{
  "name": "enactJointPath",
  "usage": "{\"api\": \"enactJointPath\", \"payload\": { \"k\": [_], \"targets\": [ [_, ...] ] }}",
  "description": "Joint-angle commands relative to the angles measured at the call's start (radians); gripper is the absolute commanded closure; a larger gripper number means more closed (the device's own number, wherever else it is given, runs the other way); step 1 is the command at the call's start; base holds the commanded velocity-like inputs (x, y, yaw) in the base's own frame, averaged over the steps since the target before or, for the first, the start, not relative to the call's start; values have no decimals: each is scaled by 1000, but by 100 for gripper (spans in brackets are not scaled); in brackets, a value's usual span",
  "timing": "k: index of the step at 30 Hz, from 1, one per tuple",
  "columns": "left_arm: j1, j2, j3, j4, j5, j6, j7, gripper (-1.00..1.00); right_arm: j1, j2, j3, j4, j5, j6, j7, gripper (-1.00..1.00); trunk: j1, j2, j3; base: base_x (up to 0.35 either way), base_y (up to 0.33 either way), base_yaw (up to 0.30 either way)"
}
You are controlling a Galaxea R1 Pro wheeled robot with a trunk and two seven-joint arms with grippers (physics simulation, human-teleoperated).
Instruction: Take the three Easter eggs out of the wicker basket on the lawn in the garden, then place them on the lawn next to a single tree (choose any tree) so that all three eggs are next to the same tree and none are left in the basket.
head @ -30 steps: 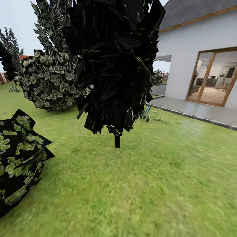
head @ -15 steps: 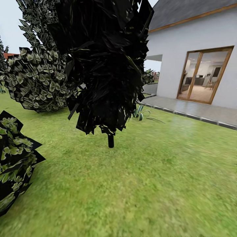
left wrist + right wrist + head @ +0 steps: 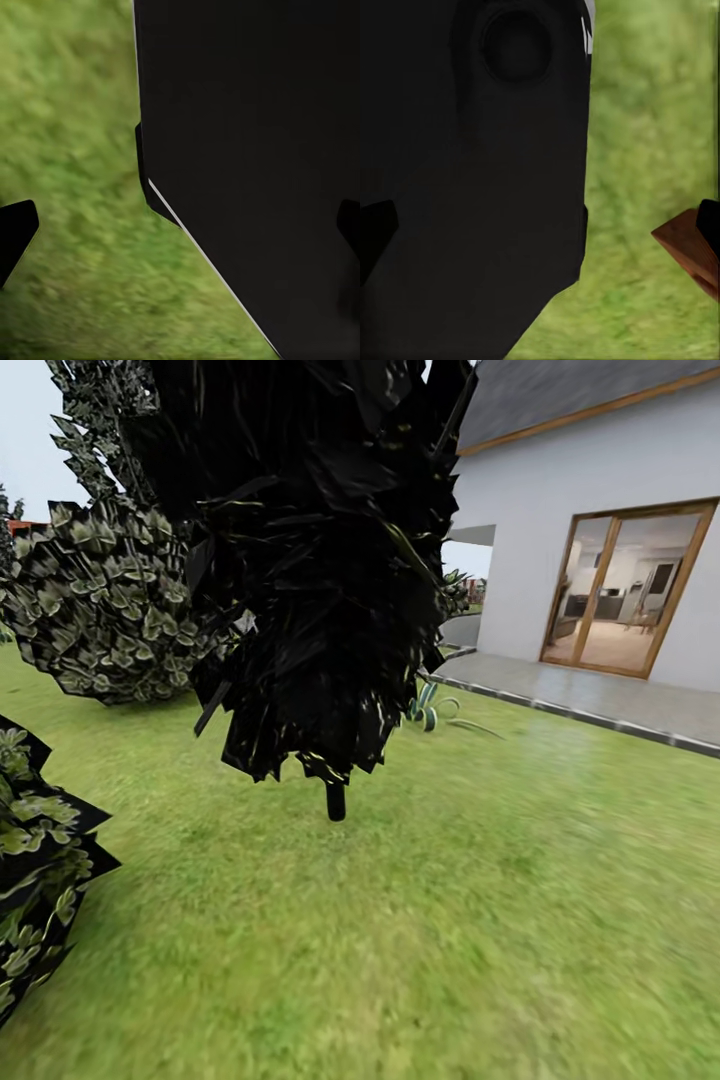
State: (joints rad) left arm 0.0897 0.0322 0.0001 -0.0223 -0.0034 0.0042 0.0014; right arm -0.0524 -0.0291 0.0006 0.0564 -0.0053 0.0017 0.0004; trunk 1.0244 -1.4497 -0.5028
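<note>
Black tree (image 3: pixel 320 560) stands ahead on lawn (image 3: pixel 480 920).

Black tree (image 3: pixel 320 560) crown cut by top edge; bush (image 3: pixel 40 900) cut by left edge; lawn (image 3: pixel 450 940) blurred.

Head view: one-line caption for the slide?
All-black tree on the lawn, leafy bushes to its left, house patio at right.
</note>
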Motion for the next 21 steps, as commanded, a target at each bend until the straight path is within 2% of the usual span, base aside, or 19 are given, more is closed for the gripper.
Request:
{"api": "enactJointPath", "payload": {
  "k": [1,5,21],
  "targets": [
    [1,0,0,-2,-1,0,0,-100,-1,0,0,2,0,0,0,-100,1,0,-1,331,0,0],
    [1,0,1,-2,-1,0,0,-100,-1,0,0,2,-1,-3,2,-100,1,0,-3,331,0,-160],
    [1,0,1,-2,-1,0,0,-100,-1,0,0,2,-2,0,3,-100,1,0,-12,331,0,-293]
  ]
}}
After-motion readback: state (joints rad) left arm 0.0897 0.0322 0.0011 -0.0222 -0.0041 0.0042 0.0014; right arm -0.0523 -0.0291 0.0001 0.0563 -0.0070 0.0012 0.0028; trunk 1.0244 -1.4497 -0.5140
